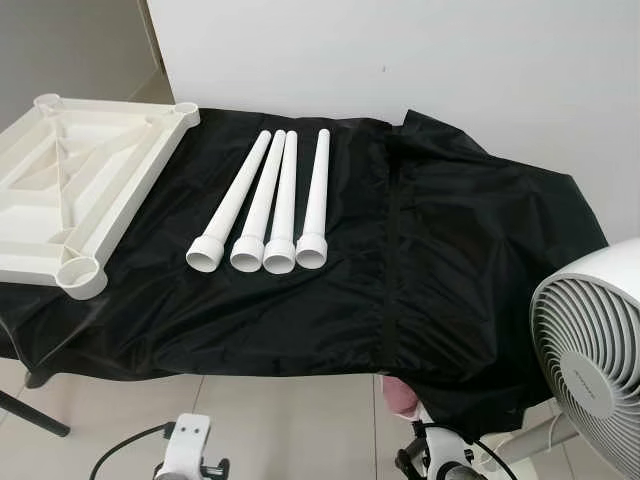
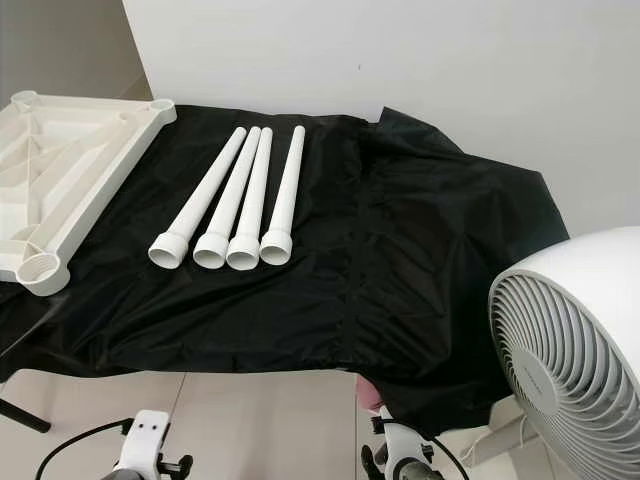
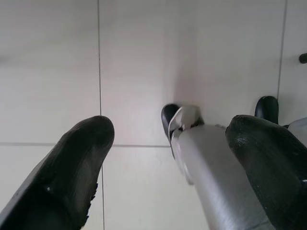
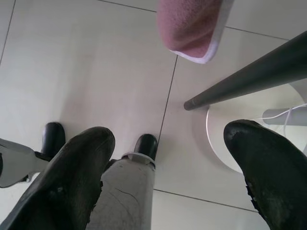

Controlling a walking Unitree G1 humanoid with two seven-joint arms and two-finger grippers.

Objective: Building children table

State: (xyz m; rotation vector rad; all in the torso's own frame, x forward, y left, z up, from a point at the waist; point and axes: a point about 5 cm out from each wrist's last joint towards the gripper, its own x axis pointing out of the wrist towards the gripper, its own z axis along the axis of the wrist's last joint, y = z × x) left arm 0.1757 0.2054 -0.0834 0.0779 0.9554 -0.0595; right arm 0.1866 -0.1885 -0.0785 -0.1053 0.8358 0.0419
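**Table parts laid out on the black cloth, both arms hanging low**

Four white table legs (image 1: pixel 268 205) lie side by side on a black cloth (image 1: pixel 450 250), fanned slightly so that their wide, open socket ends sit close together at the near side and their narrow ends point toward the wall (image 1: pixel 400 60). The three on the left touch or nearly touch along their length; the fourth lies just beside them. To their left, the white tabletop (image 1: pixel 70 190) rests upside down, its ribbed underside facing up and round leg sockets showing at its corners; its near corner socket sits back from the cloth's front edge. The tabletop and the legs are apart, with bare cloth between them.

The cloth drapes over the front edge of the surface and bunches in folds on the right. A white fan (image 1: pixel 590 350) stands low at the right, near the cloth's hanging corner.

The left gripper (image 3: pixel 168 158) hangs over the tiled floor (image 3: pixel 144 57), its two black fingers spread wide with nothing between them. The right gripper (image 4: pixel 168 163) hangs likewise, fingers parted and empty, above the floor near a pink slipper (image 4: pixel 192 26), a grey pole (image 4: pixel 249 76) and the fan's round base
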